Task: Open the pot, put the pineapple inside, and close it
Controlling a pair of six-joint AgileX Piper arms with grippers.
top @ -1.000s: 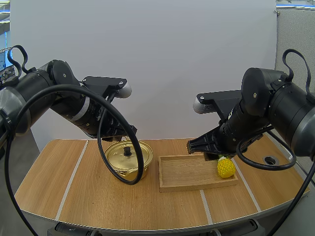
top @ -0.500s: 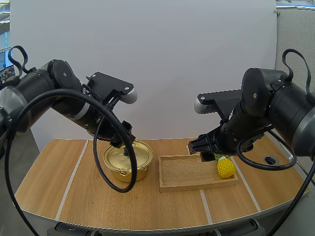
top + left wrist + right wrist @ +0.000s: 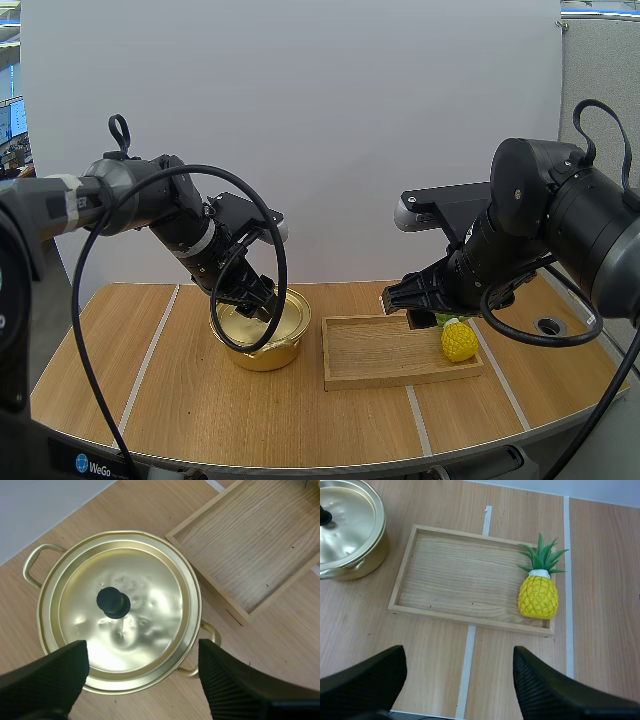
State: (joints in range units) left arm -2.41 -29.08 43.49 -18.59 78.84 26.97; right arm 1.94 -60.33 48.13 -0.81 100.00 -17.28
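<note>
The pineapple (image 3: 538,595) is a small toy-like fruit. Its plump yellow body is scored with a darker diamond lattice, a thin whitish collar sits at the neck, and a fan of stiff green leaves stands out from the top. It lies on its side inside the wooden tray (image 3: 402,575), at the tray's right end as the high view shows it. Its rounded base is close against the tray's rim by the corner and its crown points across the tray toward the opposite rim. The rest of the tray floor is bare wood grain. Just to the left of the tray, apart from it, the golden pot (image 3: 265,350) stands on the tabletop (image 3: 180,400). Its shiny, slightly dimpled lid (image 3: 150,595) sits closed on it, with a black knob (image 3: 113,602) at the middle and a loop handle showing on each side. The left tool (image 3: 142,647) is low over the pot with its ribbed fingers spread wide, the lid below the gap and the knob a little beyond the tips; whether either finger touches the lid cannot be told. The right tool (image 3: 457,655) hangs above the tabletop beside the tray, fingers likewise spread and holding nothing, well apart from the pineapple.
</note>
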